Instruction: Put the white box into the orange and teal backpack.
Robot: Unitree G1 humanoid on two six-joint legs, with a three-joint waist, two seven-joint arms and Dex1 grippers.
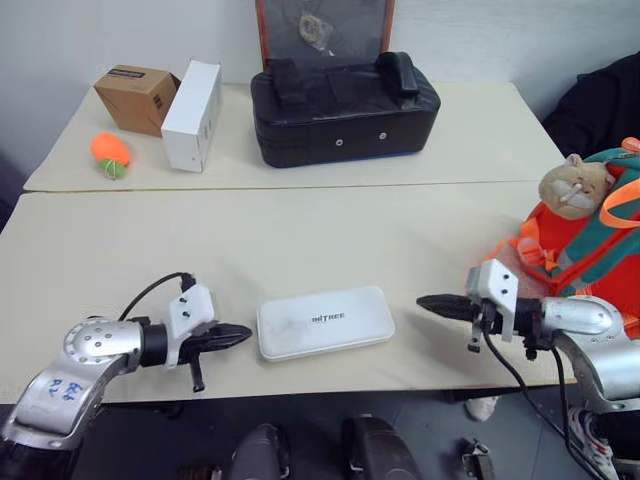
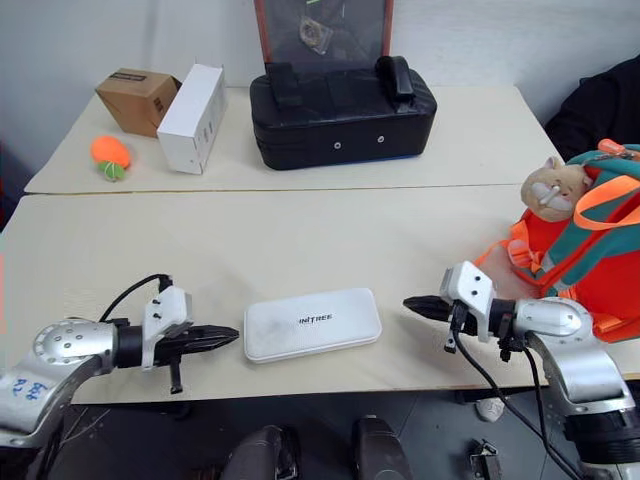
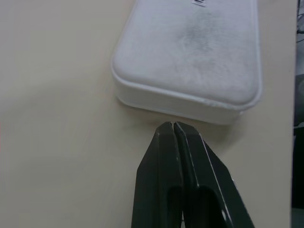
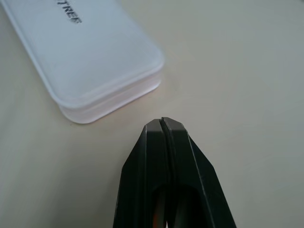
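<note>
Lying flat near the front edge of a cream table (image 1: 300,235), the white box (image 1: 325,322) is sitting between two grippers, its long axis running left to right and tilting slightly, the right end a little farther back. Dark lettering is facing up on its lid, which is closed.

Going from the left: the left gripper (image 1: 243,334) is pointing rightward at the box's left short end, its two black fingers pressed together and holding nothing; the tip is sitting just beside that end, and contact cannot be told. On the box's other side, the right gripper (image 1: 424,300) is pointing leftward at the right short end, fingers likewise pinched together and empty, with a small gap of bare table showing between tip and box.

At the far right, the backpack (image 1: 590,245), orange with teal trim, is resting on the table edge with a tan plush toy (image 1: 575,187) sitting on top; whether it is open cannot be told.

Along the back, left to right, are standing an orange ball (image 1: 110,150), a brown carton (image 1: 137,97), a white carton (image 1: 192,115) and a closed black case (image 1: 343,110).
</note>
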